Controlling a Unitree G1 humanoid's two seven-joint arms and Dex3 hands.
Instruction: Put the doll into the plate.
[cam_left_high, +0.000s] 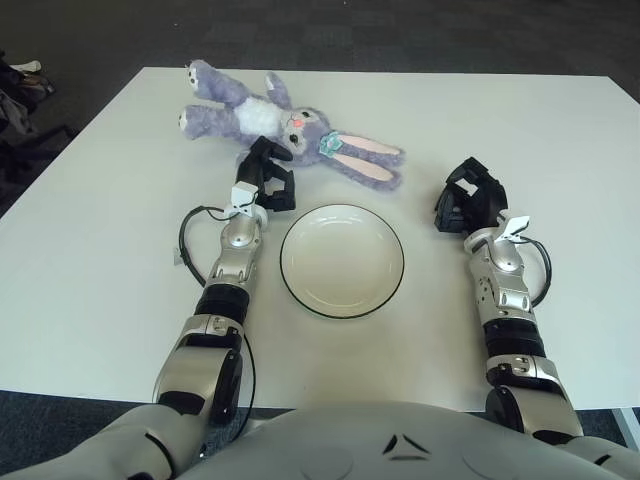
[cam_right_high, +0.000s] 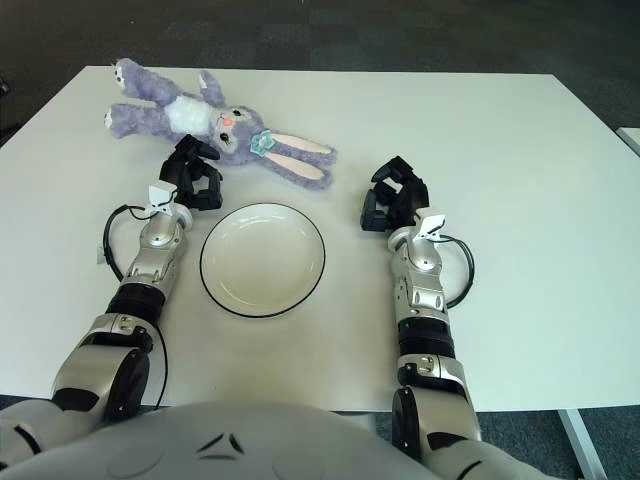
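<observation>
A purple plush bunny doll (cam_left_high: 285, 125) lies on its back across the far part of the white table (cam_left_high: 100, 250), its ears pointing right. An empty white plate (cam_left_high: 342, 260) with a dark rim sits in the middle, just in front of the doll. My left hand (cam_left_high: 268, 178) is just left of the plate's far edge, a little in front of the doll's head, fingers loosely curled and holding nothing. My right hand (cam_left_high: 468, 200) rests on the table right of the plate, fingers relaxed and empty.
A dark object (cam_left_high: 20, 90) stands off the table's far left corner. The floor beyond the table is dark carpet (cam_left_high: 400, 30).
</observation>
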